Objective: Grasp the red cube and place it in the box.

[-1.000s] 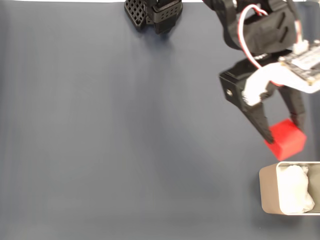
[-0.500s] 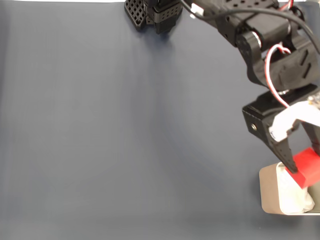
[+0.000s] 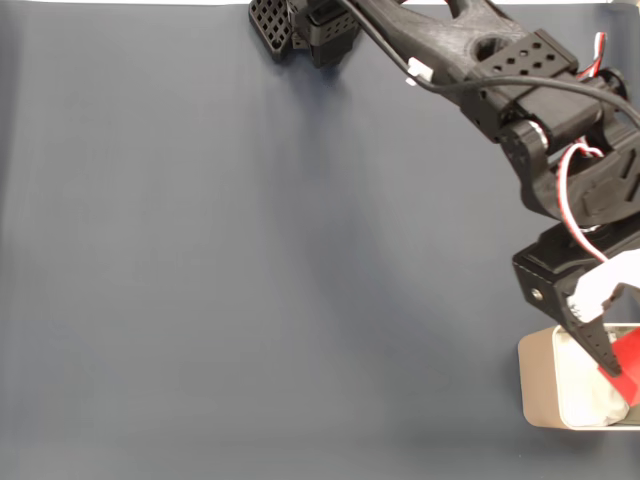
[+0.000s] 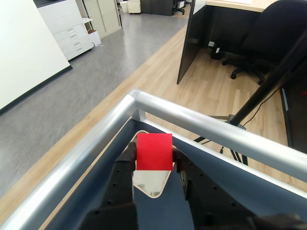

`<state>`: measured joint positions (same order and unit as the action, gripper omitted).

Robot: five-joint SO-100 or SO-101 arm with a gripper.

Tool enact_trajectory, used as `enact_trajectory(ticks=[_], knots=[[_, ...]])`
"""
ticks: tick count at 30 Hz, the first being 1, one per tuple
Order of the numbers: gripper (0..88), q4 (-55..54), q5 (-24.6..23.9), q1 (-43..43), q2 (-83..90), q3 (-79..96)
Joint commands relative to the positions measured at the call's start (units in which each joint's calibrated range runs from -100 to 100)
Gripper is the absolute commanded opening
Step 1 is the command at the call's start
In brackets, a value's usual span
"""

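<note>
At the lower right corner of the fixed view sits the box (image 3: 535,385), beige with rounded corners, resting on the dark table (image 3: 250,280) with white padding (image 3: 590,395) inside. Directly above its opening hangs the gripper (image 3: 622,372), fingers closed tight on the red cube (image 3: 628,365), which is held over the padding. From the wrist view, the red cube (image 4: 154,152) is pinched between both black fingers (image 4: 127,155), the box (image 4: 151,184) showing just beneath it.
</note>
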<state>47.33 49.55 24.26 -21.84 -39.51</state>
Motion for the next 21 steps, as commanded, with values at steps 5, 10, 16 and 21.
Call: enact_trajectory(ticks=[5, 10, 16, 21], knots=[[0.0, -1.4, -0.2, 1.2, -1.2, -2.6], [0.0, -1.9, -0.5, 1.7, -2.1, -0.6], [0.0, -4.5, -0.4, 1.6, -3.4, 0.8], [0.0, -5.9, 0.0, 1.4, -4.4, 0.9]])
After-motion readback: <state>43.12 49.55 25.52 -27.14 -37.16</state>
